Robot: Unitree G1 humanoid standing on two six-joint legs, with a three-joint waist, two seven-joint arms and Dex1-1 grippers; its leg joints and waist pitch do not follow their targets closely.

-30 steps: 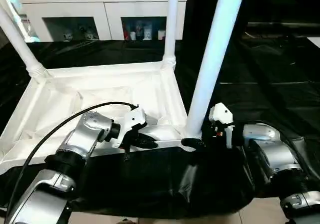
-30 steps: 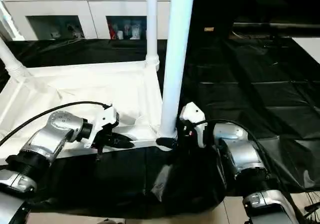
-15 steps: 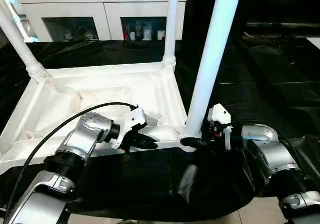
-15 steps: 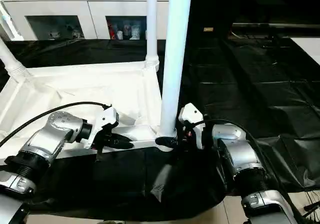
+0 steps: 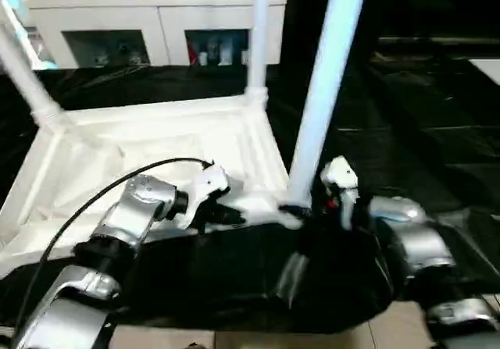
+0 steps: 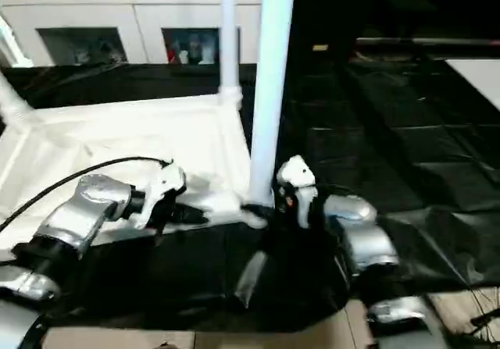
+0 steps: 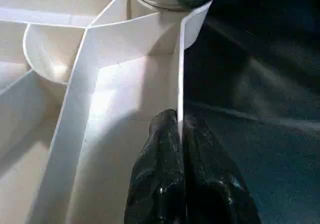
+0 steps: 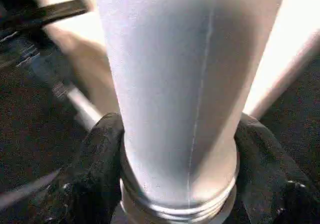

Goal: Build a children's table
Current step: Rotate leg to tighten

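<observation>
The children's table (image 5: 156, 142) lies upside down on the black-draped desk (image 5: 406, 107), ribbed underside up. A leg rises from the far-left corner (image 5: 27, 80) and another from the far corner socket (image 5: 256, 40), well beyond both claws.

The left claw (image 7: 179, 134) is clenched on the thin near rim of the top (image 7: 181, 78), one black finger either side of the wall, just short of the near corner socket. It has kept that pinch over the last second, steadying the top.

Directly to its right, the third leg (image 5: 324, 91) stands in that near corner socket with its threaded collar (image 8: 175, 204) at the base. The right claw (image 8: 177, 159) has narrowed over the last second from a wider spread, and its fingers (image 8: 95, 159) now hug the leg's base on both sides, grasping it. A second ago the leg leaned slightly to the right; now it stands straighter. My reading is that the leg is being seated or turned home, which would leave one socket to fill.

Hard to make out: whether the collar is fully down in the socket, since the fingers cover the joint. The tops of all three legs are cut off. The near-left corner is out of frame past the left edge, and the fourth leg cannot be placed.
</observation>
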